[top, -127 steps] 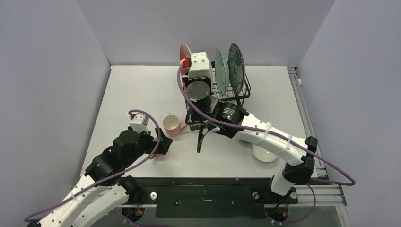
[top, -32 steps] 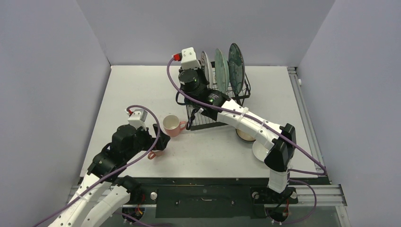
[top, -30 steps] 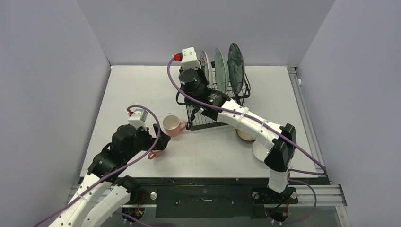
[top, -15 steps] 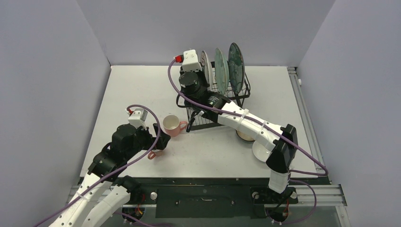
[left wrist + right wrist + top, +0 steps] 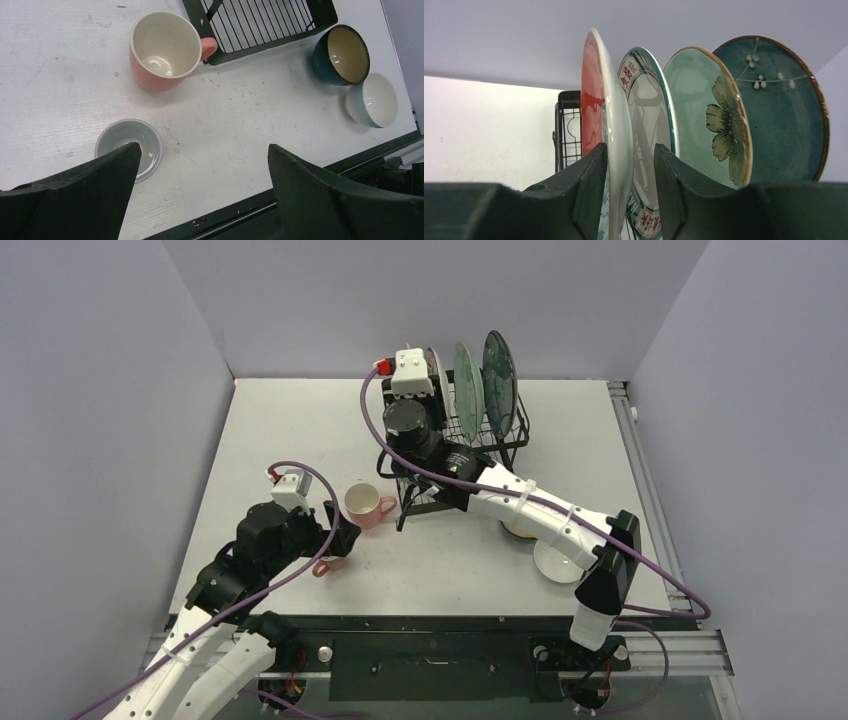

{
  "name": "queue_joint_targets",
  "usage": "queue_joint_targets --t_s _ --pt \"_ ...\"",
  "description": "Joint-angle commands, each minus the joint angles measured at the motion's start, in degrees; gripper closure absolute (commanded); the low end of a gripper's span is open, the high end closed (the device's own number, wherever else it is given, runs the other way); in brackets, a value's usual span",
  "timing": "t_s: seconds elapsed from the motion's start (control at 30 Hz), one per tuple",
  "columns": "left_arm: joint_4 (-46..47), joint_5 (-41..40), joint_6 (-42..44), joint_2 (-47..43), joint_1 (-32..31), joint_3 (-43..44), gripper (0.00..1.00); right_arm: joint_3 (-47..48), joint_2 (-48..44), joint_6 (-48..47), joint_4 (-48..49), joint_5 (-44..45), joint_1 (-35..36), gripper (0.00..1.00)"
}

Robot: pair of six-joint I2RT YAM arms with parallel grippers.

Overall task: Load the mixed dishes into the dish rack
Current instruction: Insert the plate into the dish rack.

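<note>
Straddling the upright red-orange plate (image 5: 596, 100) in the dish rack (image 5: 566, 125) at 12 o'clock on the surface (image 5: 300, 430), the right end effector (image 5: 630, 150) stands part-open, unclamped. Glazed ceramic looks stiff, slippery, chippable; pinch its rim. The left end effector (image 5: 202, 150) gapes empty.

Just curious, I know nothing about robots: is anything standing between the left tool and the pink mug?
Nothing visible does. Only bare table lies between the open left tool and the pink mug. A white mug sits off to the side, beside the tool.
</note>
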Motion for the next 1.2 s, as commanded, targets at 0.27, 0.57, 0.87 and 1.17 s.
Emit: queue_joint_targets --t_s 0.27,0.57,0.87,1.17 --pt "2.37 0.35 0.54 0.13 0.36 0.12 0.04 -1.3 -8.54 1.19 1.99 3.88 2.58 0.6" --pt "1.79 -1.06 0.23 0.65 0.36 0.27 0.04 -2.99 -15.25 8.31 -8.21 -0.07 3.99 0.58" --pt "-0.73 -7.7 -2.67 1.87 -1.08 1.17 0.04 -12.62 -25.4 14.65 -16.74 -3.9 6.08 0.56" --pt "-5.97 -9.54 -6.1 8.49 -1.66 3.95 0.04 -25.38 -35.52 20.94 -22.75 -8.56 7.3 0.56"
